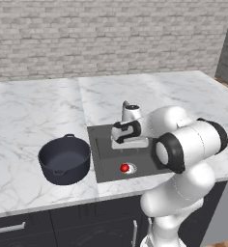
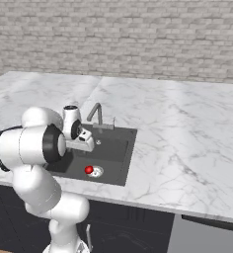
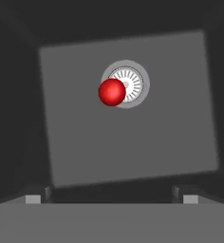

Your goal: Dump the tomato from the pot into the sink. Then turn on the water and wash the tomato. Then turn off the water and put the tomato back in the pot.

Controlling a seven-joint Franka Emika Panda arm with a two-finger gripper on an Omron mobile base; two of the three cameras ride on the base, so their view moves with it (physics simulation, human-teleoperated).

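Red tomato, left base view: you have the tomato [image 1: 124, 168] lying on the floor of the sink [image 1: 104, 166], at the near end, against the drain [image 1: 130, 168]. Not in the pot.
Pot, left base view: pot [image 1: 64, 159] stands upright on the counter [image 1: 34, 116] just left of the sink, nothing visible inside it. Judged: the dump is done.
Arm, left base view: the white forearm crosses over the sink's right half; the hand hangs above the basin. Your elbow blocks the near right corner.
Faucet, right base view: faucet [image 2: 95, 114] rises at the back rim of the sink, spout reaching over the basin. No water visible in the frames.
Tomato, right base view: sits well apart from the spout, at the opposite end of the basin.
Gripper, hand view: gripper [image 3: 111, 198] looks straight down into the basin, fingertips [image 3: 33, 198] spread as wide as they go, nothing between them. Tomato sits touching the drain's edge, above centre.
Risk, wash: judged, water from the spout may land short of the tomato, leaving it dry.
Risk, faucet: your hand is near the spout; a careless swing could knock it.
Risk, pickup: round and smooth on a flat floor, so a late or off-centre close may roll it away.
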